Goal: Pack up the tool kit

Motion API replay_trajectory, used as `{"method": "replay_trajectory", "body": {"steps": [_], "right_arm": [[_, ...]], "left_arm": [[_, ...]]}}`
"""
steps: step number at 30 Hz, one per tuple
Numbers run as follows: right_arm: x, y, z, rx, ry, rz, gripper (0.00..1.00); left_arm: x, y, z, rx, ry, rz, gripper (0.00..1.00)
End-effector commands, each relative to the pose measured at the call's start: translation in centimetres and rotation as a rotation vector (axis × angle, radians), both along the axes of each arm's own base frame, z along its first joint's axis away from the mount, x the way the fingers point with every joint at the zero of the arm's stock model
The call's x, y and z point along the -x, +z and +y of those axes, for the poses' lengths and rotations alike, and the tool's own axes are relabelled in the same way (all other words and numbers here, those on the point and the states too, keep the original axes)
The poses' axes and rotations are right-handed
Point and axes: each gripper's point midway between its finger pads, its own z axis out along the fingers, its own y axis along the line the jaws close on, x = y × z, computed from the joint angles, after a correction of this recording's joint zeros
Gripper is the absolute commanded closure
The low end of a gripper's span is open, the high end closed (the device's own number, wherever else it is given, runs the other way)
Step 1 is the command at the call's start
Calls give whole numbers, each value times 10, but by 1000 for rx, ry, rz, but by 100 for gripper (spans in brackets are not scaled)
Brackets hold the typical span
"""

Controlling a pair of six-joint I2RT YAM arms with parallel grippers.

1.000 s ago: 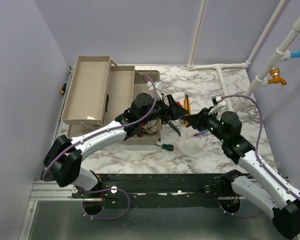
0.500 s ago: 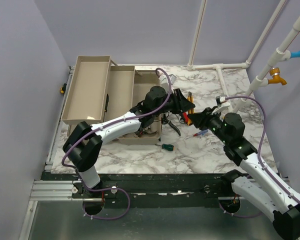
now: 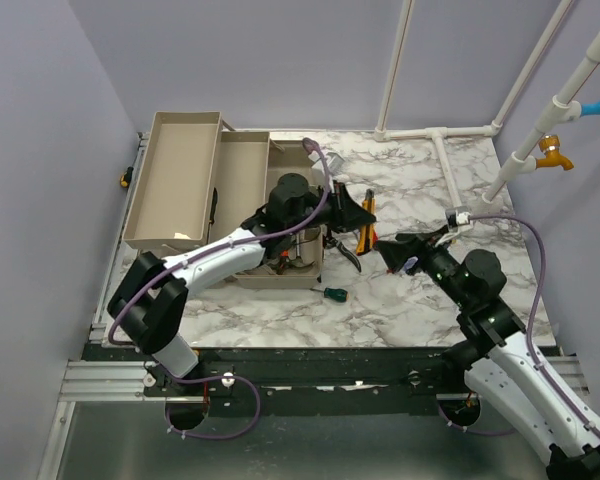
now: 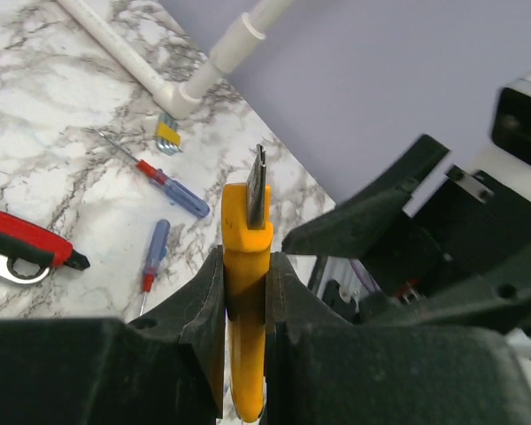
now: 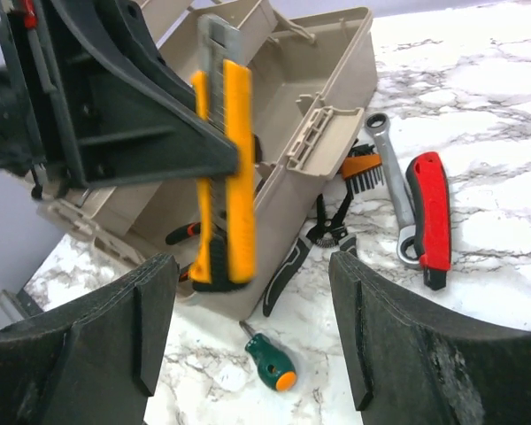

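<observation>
Utility knife (image 4: 246, 212), yellow-bodied, is clamped between the fingers (image 4: 203, 297) of the left gripper (image 4: 245, 257), its blade end pointing up and raised off the table. Facing it, the right gripper (image 5: 248, 288) is spread wide with nothing in it, and a clear gap is seen between its fingers and the knife. Behind the left gripper stands the toolbox (image 3: 242, 180), its lid thrown back and its trays exposed. A few items can be made out in the compartment nearest the gripper, but they cannot be identified.

Progress is judged as partial. The knife has been picked up but not yet stowed.

Still lying on the marble table (image 3: 420, 180):
- Below the left gripper, close to the toolbox wall: black-handled pliers (image 5: 305, 252) and a green screwdriver (image 5: 270, 363).
- Farther out: a wire brush (image 5: 363, 173), a wrench (image 5: 391, 168) and a red-handled cutter (image 5: 427, 212).
- Beyond these: two blue-handled screwdrivers (image 4: 179, 197).

All of these are expected to need packing, and the lid is still to be closed.

Compared with the overhead view half a second earlier, when both grippers were drawn together at the knife, the right gripper has opened but stayed close to the knife. The left gripper has stayed almost in place with the knife.
</observation>
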Motion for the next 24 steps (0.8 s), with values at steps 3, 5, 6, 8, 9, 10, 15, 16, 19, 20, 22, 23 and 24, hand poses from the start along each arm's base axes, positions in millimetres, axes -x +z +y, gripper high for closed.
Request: {"method": "replay_trajectory", "body": {"steps": [3,5,6,8,9,10,15,16,19,20,22,23,24], "right_arm": [[40,-5,11,-62,157,-76,24],[42,-3,10,-88,152,-92,19],[42,-3,9,-93,149,-94,19],[40,-6,11,-80,150,-81,19],[39,-7,11,-72,152,-73,19],[37,-10,12,-59,155,-58,19],[29,-16,14,-47,140,-19,19],[26,-18,12,-52,119,-7,19],[7,-33,1,-28,2,72,19],[-2,-38,-3,-7,-37,104,18],[-15,-51,-2,56,-63,170,14],[-23,-58,-1,93,-71,202,13],[-33,-69,0,139,-91,257,13]], "left_arm": [[66,47,44,115,-311,-194,100],[74,47,55,62,-301,-242,100],[77,44,61,34,-295,-246,100],[81,42,72,-17,-269,-271,100],[82,42,77,-40,-256,-285,100],[85,41,82,-59,-248,-293,100],[88,45,106,-145,-175,-320,100],[86,44,111,-175,-146,-319,100],[63,40,140,-316,27,-292,100],[51,39,157,-390,126,-270,100],[32,37,195,-530,309,-217,100],[23,39,215,-588,402,-201,100],[18,42,232,-635,467,-193,100]]}}
